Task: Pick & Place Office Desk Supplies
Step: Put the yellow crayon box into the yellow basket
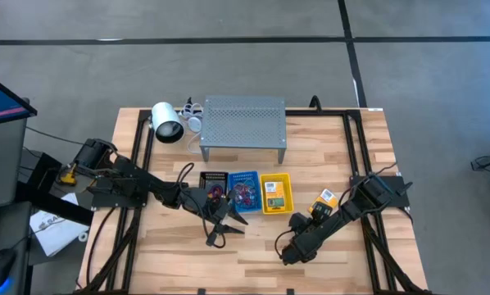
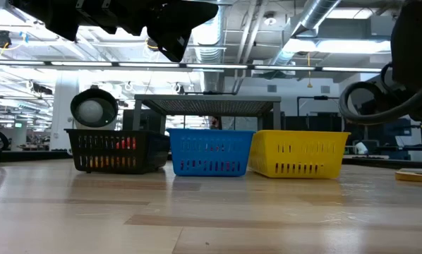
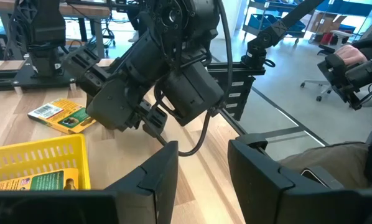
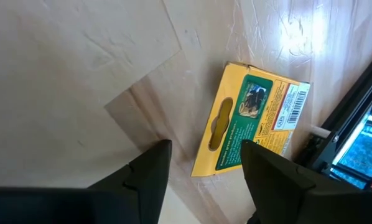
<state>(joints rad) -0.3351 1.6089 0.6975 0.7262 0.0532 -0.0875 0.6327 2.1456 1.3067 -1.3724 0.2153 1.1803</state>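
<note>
Three small slotted plastic baskets are sitting in a row near the middle of the pale wooden plank counter: a black basket, a blue basket and a yellow basket, all just in front of the grey perforated metal shelf. The blue basket is holding a tangle of coloured rubber-band loops, the black one is showing red and orange bits through its slots in the low view, and a yellow-and-green crayon box is lying flat in the yellow basket. A second yellow-and-green crayon box is lying flat on the bare counter toward the right edge, beside the yellow basket. The right gripper is hanging low over the middle of the counter, its jaws parted and gripping nothing, the loose box showing just beyond the gap between them. The left gripper is sitting in front of the black and blue baskets, angled toward the right arm, jaws standing apart and empty. A white cylinder with a dark end is lying by the shelf's left end, toward the counter's back edge.
</note>
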